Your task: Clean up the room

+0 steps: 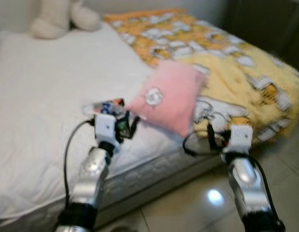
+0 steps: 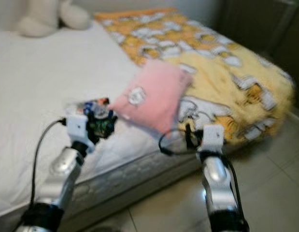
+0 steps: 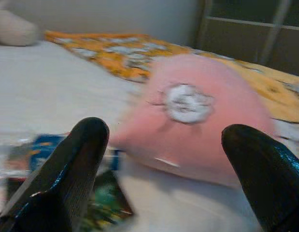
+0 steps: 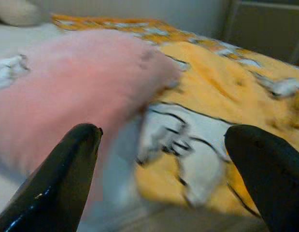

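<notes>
A pink pillow (image 1: 169, 96) with a white patch lies on the bed, half on the white sheet (image 1: 48, 87) and half on the yellow cartoon blanket (image 1: 236, 63). A small colourful packet (image 1: 108, 105) lies on the sheet just left of the pillow. My left gripper (image 3: 163, 159) is open, held over the bed's edge close to the packet and facing the pillow (image 3: 197, 116). My right gripper (image 4: 161, 164) is open too, held at the bed's edge in front of the pillow's right corner (image 4: 91, 82) and the blanket (image 4: 212, 96).
A white plush toy (image 1: 60, 17) sits at the head of the bed. The mattress edge (image 1: 154, 166) runs across in front of me, with tiled floor (image 1: 197, 203) below. Dark furniture (image 1: 270, 24) stands at the far right.
</notes>
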Tool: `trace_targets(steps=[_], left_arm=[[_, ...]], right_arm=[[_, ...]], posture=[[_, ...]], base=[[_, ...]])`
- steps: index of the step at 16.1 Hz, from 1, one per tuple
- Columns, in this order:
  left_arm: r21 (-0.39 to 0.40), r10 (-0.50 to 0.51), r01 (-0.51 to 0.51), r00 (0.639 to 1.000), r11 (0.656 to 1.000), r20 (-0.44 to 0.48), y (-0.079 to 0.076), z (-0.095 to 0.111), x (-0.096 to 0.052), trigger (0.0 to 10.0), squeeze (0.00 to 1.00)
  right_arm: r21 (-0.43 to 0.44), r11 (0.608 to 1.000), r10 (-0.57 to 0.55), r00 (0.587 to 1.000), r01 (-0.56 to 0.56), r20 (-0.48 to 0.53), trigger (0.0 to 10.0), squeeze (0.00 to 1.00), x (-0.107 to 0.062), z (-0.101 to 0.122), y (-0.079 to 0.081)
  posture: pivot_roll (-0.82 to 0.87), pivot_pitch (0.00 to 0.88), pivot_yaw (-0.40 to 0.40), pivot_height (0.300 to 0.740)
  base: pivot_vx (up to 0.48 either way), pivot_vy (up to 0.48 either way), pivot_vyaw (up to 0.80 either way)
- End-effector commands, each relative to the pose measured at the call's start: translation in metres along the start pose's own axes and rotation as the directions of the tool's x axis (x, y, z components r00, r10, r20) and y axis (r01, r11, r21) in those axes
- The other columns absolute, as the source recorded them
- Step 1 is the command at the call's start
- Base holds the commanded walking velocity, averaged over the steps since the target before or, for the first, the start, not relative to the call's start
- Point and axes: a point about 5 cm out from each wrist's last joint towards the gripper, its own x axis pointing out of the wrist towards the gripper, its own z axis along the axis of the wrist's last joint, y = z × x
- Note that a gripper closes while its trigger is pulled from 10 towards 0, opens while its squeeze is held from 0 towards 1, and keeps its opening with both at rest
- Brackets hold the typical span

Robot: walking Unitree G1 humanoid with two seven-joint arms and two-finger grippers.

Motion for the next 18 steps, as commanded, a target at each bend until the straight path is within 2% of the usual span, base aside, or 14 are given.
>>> trace_targets(steps=[1,6,10,12,13,15,18], left_arm=[[-0.002,0.012,-0.012,1.0,1.0,0.013,-0.003,0.004,0.005,10.0,0.0],[-0.006,0.08,-0.079,0.997,0.997,0.014,0.007,0.005,0.006,10.0,0.0],[0.01,0.075,-0.075,0.997,0.997,0.015,0.006,0.006,0.008,10.0,0.0],[-0.007,0.099,-0.099,0.995,0.995,0.022,0.006,0.008,0.008,10.0,0.0],[-0.035,0.145,-0.144,0.989,0.989,0.039,0.009,0.011,0.005,10.0,0.0],[-0.088,0.235,-0.235,0.972,0.968,-0.007,0.018,0.005,-0.005,10.0,0.0],[-0.037,0.239,-0.239,0.971,0.97,-0.004,0.018,0.003,-0.009,10.0,0.0]], right_arm=[[-0.009,1.0,-0.012,1.0,0.012,-0.012,10.0,0.0,-0.004,-0.002,-0.009],[-0.01,1.0,0.028,1.0,-0.028,-0.003,10.0,0.0,-0.003,0.0,-0.003],[-0.025,0.999,0.048,0.999,-0.048,0.006,10.0,0.0,-0.004,0.002,0.0],[-0.103,0.99,0.101,0.993,-0.094,0.066,10.0,0.0,-0.003,0.015,0.007],[-0.12,0.984,0.141,0.985,-0.129,0.097,10.0,0.0,-0.001,0.025,0.012],[-0.085,0.985,0.151,0.988,-0.148,0.04,10.0,0.0,0.005,0.021,0.011],[-0.055,0.986,0.16,0.987,-0.16,-0.01,10.0,0.0,0.009,0.015,0.006]], posture=[[-0.04,0.0,-0.011,0.731],[-0.04,0.0,-0.013,0.731],[-0.04,0.0,-0.007,0.731],[-0.04,0.0,-0.004,0.731],[-0.05,0.0,-0.005,0.731],[-0.03,0.0,-0.019,0.731],[0.0,0.0,-0.056,0.731]], base=[[0.0,0.0,0.0],[0.0,0.0,0.0],[0.0,0.0,0.0],[0.0,0.0,0.0],[0.0,0.0,0.0],[0.0,0.0,0.0],[0.0,0.0,0.35]])
